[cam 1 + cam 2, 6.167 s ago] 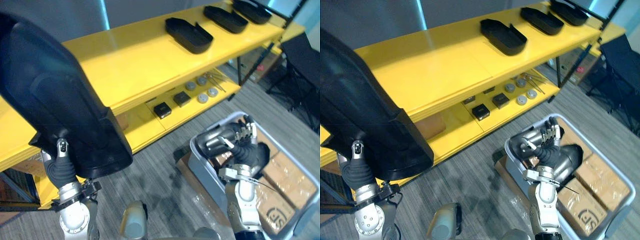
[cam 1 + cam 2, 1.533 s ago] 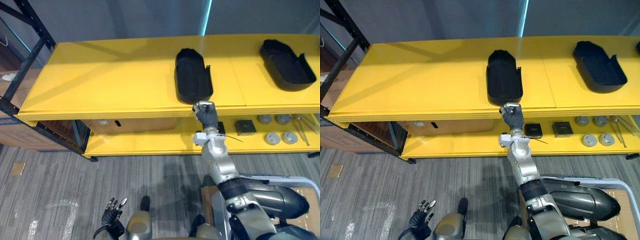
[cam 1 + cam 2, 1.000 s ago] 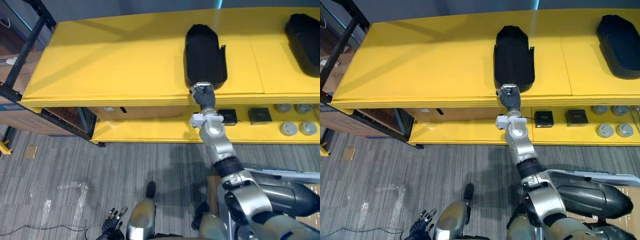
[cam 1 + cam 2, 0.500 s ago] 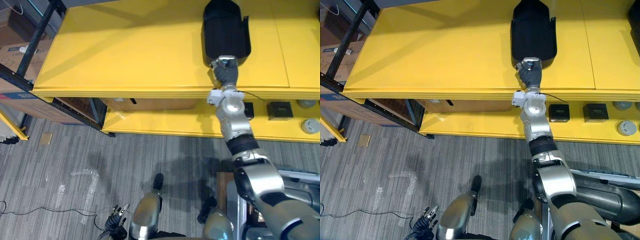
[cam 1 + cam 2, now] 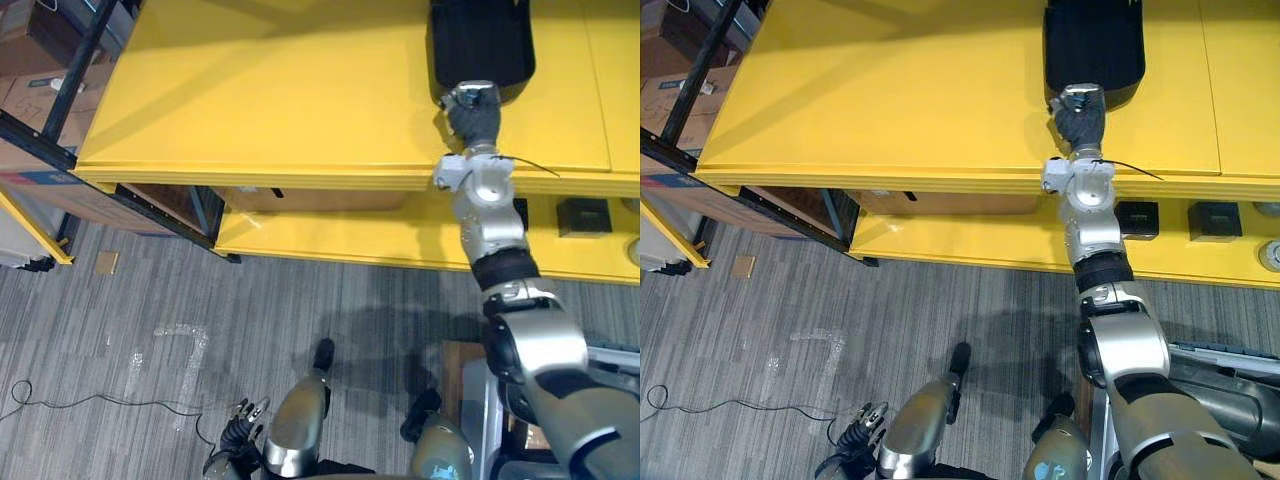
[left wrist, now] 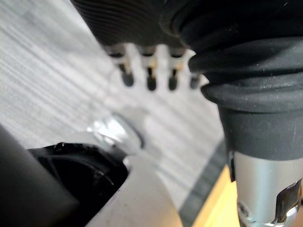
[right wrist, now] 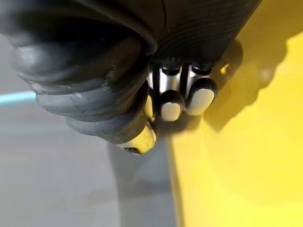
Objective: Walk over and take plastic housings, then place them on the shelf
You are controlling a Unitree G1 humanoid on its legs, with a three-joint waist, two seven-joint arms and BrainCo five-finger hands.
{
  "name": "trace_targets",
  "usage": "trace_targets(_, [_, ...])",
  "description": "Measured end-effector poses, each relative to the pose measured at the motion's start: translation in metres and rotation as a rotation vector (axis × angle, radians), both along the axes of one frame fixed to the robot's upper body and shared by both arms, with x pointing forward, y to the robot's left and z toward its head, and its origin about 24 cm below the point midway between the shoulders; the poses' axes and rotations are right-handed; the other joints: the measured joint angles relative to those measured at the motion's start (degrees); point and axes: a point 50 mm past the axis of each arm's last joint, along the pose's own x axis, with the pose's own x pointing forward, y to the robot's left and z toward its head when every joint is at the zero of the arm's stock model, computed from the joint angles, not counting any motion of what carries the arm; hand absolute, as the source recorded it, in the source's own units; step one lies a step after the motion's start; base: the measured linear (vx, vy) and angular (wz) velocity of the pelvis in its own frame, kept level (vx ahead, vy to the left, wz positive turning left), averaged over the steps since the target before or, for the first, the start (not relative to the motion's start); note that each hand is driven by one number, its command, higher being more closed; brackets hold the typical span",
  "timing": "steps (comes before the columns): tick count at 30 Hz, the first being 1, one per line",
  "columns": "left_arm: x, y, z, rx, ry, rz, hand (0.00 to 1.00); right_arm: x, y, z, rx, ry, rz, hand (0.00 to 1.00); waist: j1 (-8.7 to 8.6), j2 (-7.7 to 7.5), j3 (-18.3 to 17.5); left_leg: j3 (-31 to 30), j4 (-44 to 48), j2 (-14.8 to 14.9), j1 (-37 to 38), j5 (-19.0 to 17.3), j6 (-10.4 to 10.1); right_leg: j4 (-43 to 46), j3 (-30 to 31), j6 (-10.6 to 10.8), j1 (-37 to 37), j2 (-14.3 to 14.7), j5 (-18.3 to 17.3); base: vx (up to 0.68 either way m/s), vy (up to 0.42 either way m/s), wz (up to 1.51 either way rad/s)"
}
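A black plastic housing [image 5: 480, 35] lies open side up on the top board of the yellow shelf [image 5: 280, 90], set back from the front edge. My right hand [image 5: 473, 112] is stretched out over that edge, curled into a fist against the housing's near end. In the right wrist view its fingers [image 7: 182, 99] are folded in over the yellow board with nothing between them. My left hand [image 5: 238, 440] hangs low near the grey floor, and its fingers [image 6: 149, 78] are straight and empty.
The lower yellow board carries small black boxes [image 5: 1137, 218] and a brown carton [image 5: 310, 200] further left. A dark rack post [image 5: 60, 150] runs along the shelf's left end. A grey bin rim [image 5: 1230, 350] shows at the lower right.
The view has shifted as I came closer to the shelf. My right hand has moved over from the grey bin and closed into a fist at the housing's near end, and the housing now lies further back from the front edge.
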Motion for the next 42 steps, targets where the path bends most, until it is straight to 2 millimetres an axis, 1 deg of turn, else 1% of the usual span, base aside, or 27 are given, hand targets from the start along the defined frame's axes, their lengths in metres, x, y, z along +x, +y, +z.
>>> trace_targets(1, [0.001, 0.001, 0.001, 0.005, -0.008, -0.004, 0.00, -0.005, 0.010, 0.010, 0.004, -0.064, 0.036, 1.00, -0.15, -0.31, 0.21, 0.44, -0.22, 0.55, 0.49, 0.07, -0.14, -1.00, 0.23, -0.12, 0.50, 0.68, 0.57, 0.02, -0.034, -0.23])
trace_targets(2, [0.002, 0.002, 0.002, 0.019, -0.017, -0.013, 0.00, -0.012, 0.020, 0.020, 0.016, -0.125, 0.072, 0.00, -0.22, -0.72, 0.47, 1.42, -0.55, 1.24, 1.26, 0.09, -0.19, -2.22, 0.80, -0.30, 1.17, 1.44, 1.16, 0.03, -0.036, -0.37])
trace_targets(4, [0.004, 0.006, 0.004, 0.049, -0.028, -0.035, 0.00, -0.036, 0.039, 0.039, 0.032, -0.282, 0.155, 0.00, -0.60, -1.77, 0.64, 3.81, -1.15, 2.26, 3.52, -0.01, -0.32, -4.46, 2.47, -0.40, 2.75, 2.68, 2.15, 0.04, -0.035, -0.57])
trace_targets(5, [0.002, 0.010, 0.003, 0.074, -0.018, -0.048, 0.00, -0.063, 0.048, 0.045, 0.050, -0.399, 0.209, 0.00, -1.68, -3.14, 0.06, 6.39, -1.98, 3.06, 5.42, -0.28, -0.52, -6.41, 4.12, -0.42, 3.84, 3.54, 2.93, 0.04, -0.029, -0.66])
trace_targets(7, [-0.003, 0.018, 0.003, 0.109, -0.001, -0.064, 0.00, -0.089, 0.050, 0.039, 0.083, -0.466, 0.250, 0.00, -2.92, -5.19, -0.98, 9.51, -2.09, 3.92, 6.71, -1.19, -0.72, -7.95, 6.82, -0.55, 3.75, 4.76, 3.84, 0.06, -0.009, -0.88])
trace_targets(8, [-0.007, 0.023, 0.002, 0.135, 0.020, -0.082, 0.00, -0.103, 0.045, 0.025, 0.109, -0.461, 0.263, 0.00, -4.10, -7.10, -2.00, 12.31, -2.08, 4.76, 7.95, -2.07, -1.02, -9.69, 9.51, -0.61, 3.81, 5.64, 4.93, 0.06, 0.009, -1.05])
trace_targets(9, [-0.009, 0.027, 0.001, 0.157, 0.036, -0.089, 0.00, -0.109, 0.041, 0.016, 0.118, -0.438, 0.256, 0.00, -4.86, -8.11, -2.71, 13.70, -1.98, 5.12, 8.45, -2.53, -1.14, -10.53, 10.70, -0.65, 3.80, 6.34, 5.49, 0.07, 0.008, -1.25])
trace_targets(11, [-0.018, 0.042, -0.003, 0.227, 0.111, -0.087, 0.00, -0.130, 0.018, -0.033, 0.168, -0.281, 0.196, 0.00, -7.93, -11.15, -6.24, 19.62, -1.68, 6.61, 10.57, -4.63, -1.72, -14.29, 16.23, -0.65, 3.66, 8.11, 7.82, 0.08, 0.021, -1.29])
trace_targets(12, [-0.019, 0.045, -0.005, 0.243, 0.129, -0.082, 0.00, -0.135, 0.010, -0.047, 0.170, -0.230, 0.161, 0.00, -8.70, -11.56, -7.08, 21.26, -1.48, 6.95, 11.25, -5.26, -1.86, -15.12, 17.66, -0.63, 3.66, 8.52, 8.39, 0.10, 0.042, -1.33])
trace_targets(14, [-0.022, 0.048, -0.008, 0.274, 0.179, -0.060, 0.00, -0.154, -0.021, -0.091, 0.188, -0.057, 0.017, 0.00, -11.76, -11.89, -9.59, 26.77, 1.04, 8.32, 13.03, -8.15, -2.43, -17.72, 22.81, -0.60, 3.76, 9.79, 10.31, 0.10, 0.039, -1.28])
trace_targets(16, [-0.019, 0.040, -0.009, 0.269, 0.185, -0.063, 0.00, -0.171, -0.046, -0.117, 0.230, 0.045, -0.097, 0.00, -14.26, -11.35, -10.85, 30.50, 2.28, 9.01, 14.24, -9.86, -2.74, -19.33, 26.54, -0.43, 3.71, 10.61, 11.56, 0.08, 0.025, -1.03])
trace_targets(17, [-0.017, 0.036, -0.010, 0.268, 0.186, -0.076, 0.00, -0.177, -0.052, -0.125, 0.229, 0.077, -0.131, 0.00, -14.90, -11.20, -11.07, 31.75, 2.36, 9.11, 14.77, -10.16, -2.78, -19.86, 27.66, -0.31, 3.74, 10.82, 12.00, 0.07, 0.029, -1.08])
trace_targets(19, [-0.014, 0.026, -0.013, 0.257, 0.198, -0.099, 0.00, -0.200, -0.075, -0.156, 0.223, 0.207, -0.251, 0.00, -17.67, -10.74, -11.44, 35.56, 3.29, 9.70, 16.54, -11.61, -3.14, -20.89, 31.35, -0.14, 3.77, 11.61, 12.78, 0.06, 0.034, -0.88])
trace_targets(20, [-0.014, 0.026, -0.013, 0.257, 0.198, -0.103, 0.00, -0.206, -0.079, -0.164, 0.226, 0.241, -0.275, 0.00, -18.35, -10.64, -11.49, 36.38, 3.45, 9.81, 17.09, -11.84, -3.16, -20.93, 31.86, -0.04, 3.78, 11.80, 12.86, 0.05, 0.026, -0.59])
trace_targets(22, [-0.015, 0.020, -0.015, 0.271, 0.205, -0.165, 0.00, -0.234, -0.093, -0.189, 0.236, 0.354, -0.369, 0.00, -20.40, -10.12, -11.83, 37.76, 3.74, 10.00, 17.95, -12.53, -3.29, -21.07, 33.23, 0.13, 3.83, 12.12, 12.98, 0.03, 0.020, -0.35])
trace_targets(25, [-0.019, 0.019, -0.017, 0.283, 0.221, -0.205, 0.00, -0.257, -0.095, -0.200, 0.269, 0.370, -0.385, 0.00, -22.01, -9.75, -12.06, 37.76, 3.78, 9.88, 17.94, -12.68, -3.06, -21.53, 33.31, 0.43, 3.80, 11.78, 13.17, 0.00, 0.004, -0.04])
trace_targets(27, [-0.020, 0.020, -0.017, 0.289, 0.224, -0.226, 0.00, -0.259, -0.091, -0.199, 0.273, 0.346, -0.380, 0.00, -21.87, -9.70, -12.08, 35.86, 4.88, 9.17, 17.59, -13.10, -2.32, -21.56, 33.94, 0.56, 3.74, 11.94, 13.31, -0.06, 0.017, -0.15])
trace_targets(29, [-0.025, 0.023, -0.018, 0.282, 0.233, -0.206, 0.00, -0.240, -0.078, -0.197, 0.271, 0.300, -0.281, 0.00, -20.58, -9.20, -12.42, 23.24, 11.51, 8.20, 14.48, -15.87, 1.81, -21.45, 37.57, 0.39, 2.72, 12.38, 13.32, -0.13, 0.077, -0.71])
trace_targets(32, [-0.026, 0.020, -0.017, 0.248, 0.210, -0.148, 0.00, -0.206, -0.058, -0.192, 0.243, 0.265, -0.134, 0.00, -18.74, -7.67, -12.76, 11.62, 18.91, 5.46, 9.72, -18.99, 3.98, -19.08, 41.17, 0.44, -1.19, 12.55, 13.32, -0.13, 0.157, -0.69])
trace_targets(33, [-0.024, 0.019, -0.017, 0.246, 0.200, -0.147, 0.00, -0.201, -0.056, -0.191, 0.236, 0.263, -0.120, 0.00, -18.44, -7.55, -12.61, 10.21, 19.79, 4.94, 9.29, -19.62, 4.16, -18.53, 41.61, 0.45, -1.92, 12.52, 13.30, -0.17, 0.197, -0.46])
trace_targets(34, [-0.022, 0.018, -0.016, 0.243, 0.183, -0.149, 0.00, -0.193, -0.052, -0.188, 0.215, 0.252, -0.096, 0.00, -18.05, -7.12, -12.05, 8.45, 19.91, 4.38, 8.73, -22.19, 4.60, -17.65, 42.07, 0.59, -3.00, 12.69, 13.20, -0.19, 0.216, -0.21])
trace_targets(35, [-0.020, 0.014, -0.015, 0.233, 0.170, -0.159, 0.00, -0.186, -0.052, -0.182, 0.200, 0.231, -0.098, 0.00, -17.95, -5.84, -11.75, 7.60, 18.35, 4.57, 8.78, -26.63, 3.06, -17.05, 42.12, 0.63, -3.99, 13.18, 13.23, -0.20, 0.230, -0.18])
trace_targets(36, [-0.017, 0.015, -0.014, 0.234, 0.155, -0.162, 0.00, -0.183, -0.051, -0.181, 0.206, 0.233, -0.108, 0.00, -17.46, -5.98, -11.54, 8.11, 19.02, 4.01, 8.53, -26.65, 2.88, -16.33, 42.64, 0.63, -4.43, 12.83, 13.24, -0.20, 0.244, -0.13])
trace_targets(38, [-0.007, 0.017, -0.011, 0.262, 0.114, -0.219, 0.00, -0.182, -0.054, -0.184, 0.228, 0.260, -0.156, 0.00, -17.00, -7.70, -10.53, 7.84, 20.35, 2.11, 7.91, -26.77, 3.64, -13.85, 42.89, 0.96, -5.17, 11.31, 12.89, -0.15, 0.177, -0.01])
trace_targets(39, [0.000, 0.019, -0.008, 0.298, 0.089, -0.291, 0.00, -0.183, -0.057, -0.188, 0.251, 0.286, -0.191, 0.00, -17.05, -8.76, -9.74, 7.86, 21.77, 1.20, 7.35, -26.73, 3.61, -11.22, 43.27, 1.35, -6.42, 10.93, 12.54, -0.11, 0.135, -0.01])
trace_targets(40, [0.010, 0.019, -0.003, 0.375, 0.051, -0.430, 0.00, -0.185, -0.061, -0.195, 0.267, 0.322, -0.230, 0.00, -17.30, -9.13, -9.12, 8.15, 24.03, 0.80, 6.53, -26.86, 3.18, -9.82, 43.78, 1.63, -7.41, 10.89, 12.73, -0.11, 0.171, -0.14])
trace_targets(42, [0.022, 0.012, 0.003, 0.417, 0.002, -0.539, 0.00, -0.193, -0.065, -0.212, 0.284, 0.386, -0.265, 0.00, -17.66, -9.49, -7.92, 9.66, 26.81, 0.72, 6.12, -27.90, 3.30, -9.72, 44.32, 2.64, -7.52, 10.84, 13.92, -0.09, 0.156, -0.42])
